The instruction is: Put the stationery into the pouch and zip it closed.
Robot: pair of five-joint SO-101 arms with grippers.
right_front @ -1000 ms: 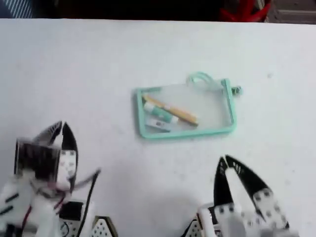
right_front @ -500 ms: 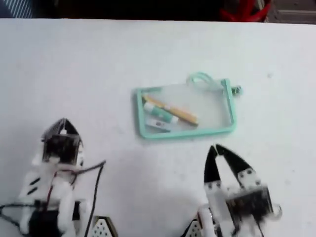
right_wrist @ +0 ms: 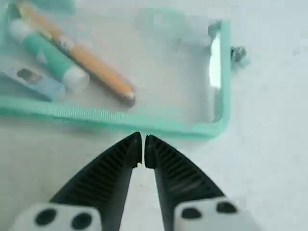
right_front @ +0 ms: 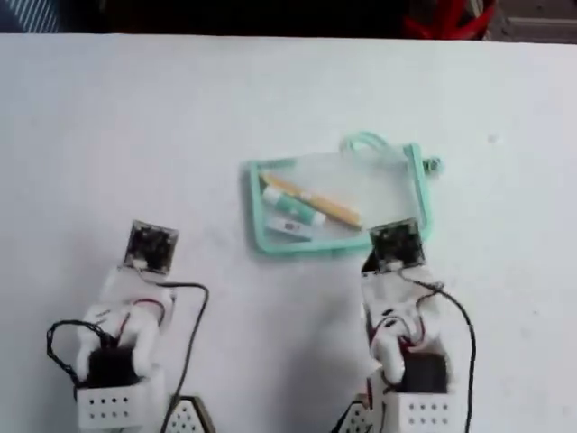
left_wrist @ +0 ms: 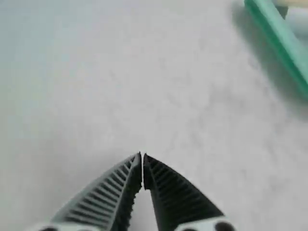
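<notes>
Fingers (left_wrist: 115,195) on my left gripper (left_wrist: 142,161) are pressed together over bare white table (left_wrist: 96,72), w/ the pouch (left_wrist: 281,41) edge nearby. Right wrist cam: my right gripper (right_wrist: 144,140) is also pinched closed on nothing, tips just short of the pouch's teal rim; pencil (right_wrist: 86,60) & glue stick (right_wrist: 45,53) lie inside. High cam: pouch sits mid-table, right arm (right_front: 401,307) just beside it, left arm (right_front: 126,307) well apart. I see a dark room strip w/ a red object (right_front: 446,18) behind.

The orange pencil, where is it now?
In the high view the pencil lies slanted inside the clear pouch, beside the glue stick, ahead of the right gripper.
</notes>
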